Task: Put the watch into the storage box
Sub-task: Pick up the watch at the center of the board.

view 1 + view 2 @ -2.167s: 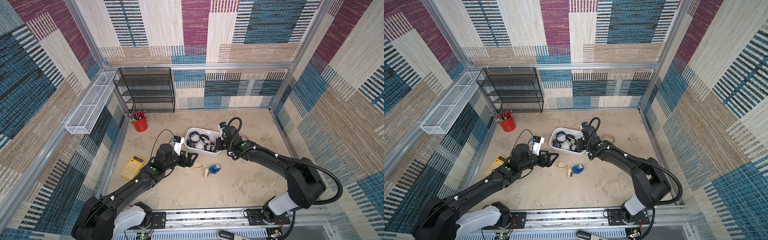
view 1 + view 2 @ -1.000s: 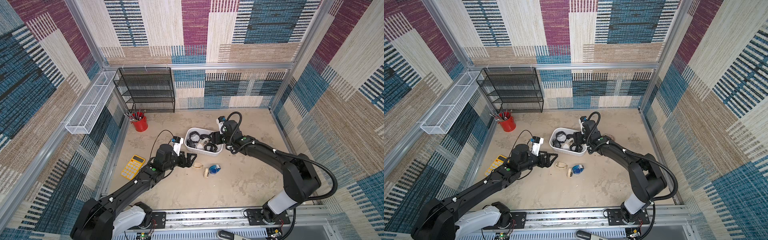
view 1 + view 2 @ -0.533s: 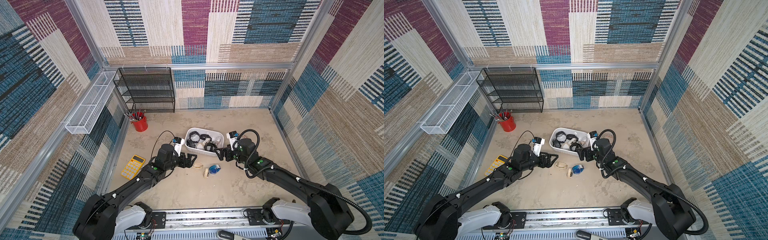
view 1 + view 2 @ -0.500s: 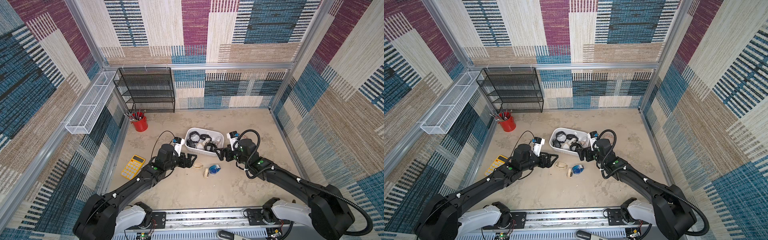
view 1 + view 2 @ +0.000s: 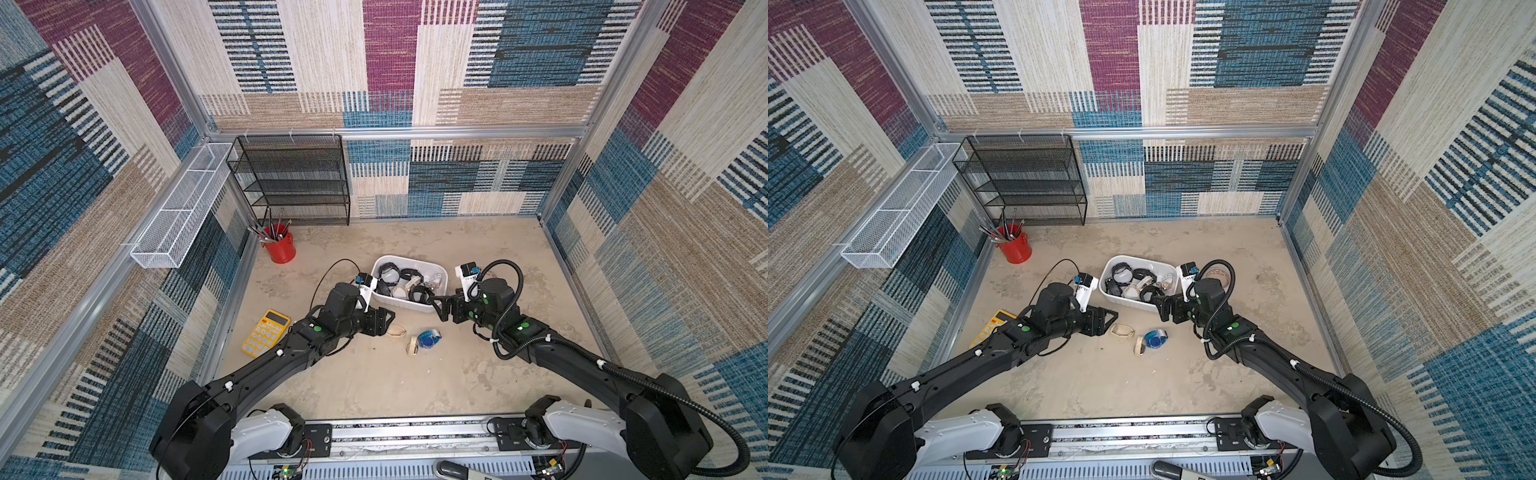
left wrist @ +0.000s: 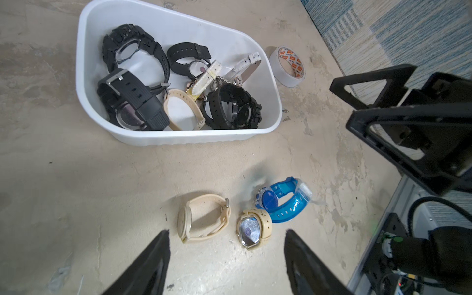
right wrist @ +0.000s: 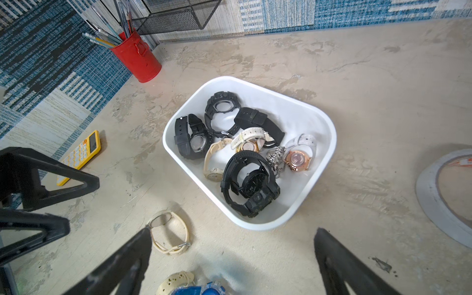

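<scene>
Cream watch (image 6: 184, 222) — outside storage box (image 6: 191, 139)

Tabletop (image 5: 374, 374): storage box (image 5: 409, 306), watches (image 6: 185, 222), tape (image 6: 287, 66), calculator (image 5: 266, 333)

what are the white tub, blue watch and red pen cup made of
White rounded storage tub: smooth, faintly glossy plastic, moulded rolled rim. Translucent blue watch: probably tinted plastic or resin; light shows through its strap. Red cylindrical cup: likely painted metal, given its glossy sheen.

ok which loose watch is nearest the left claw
the round-faced cream watch, right by the left claw; the small cream watch and blue watch lie farther
</scene>
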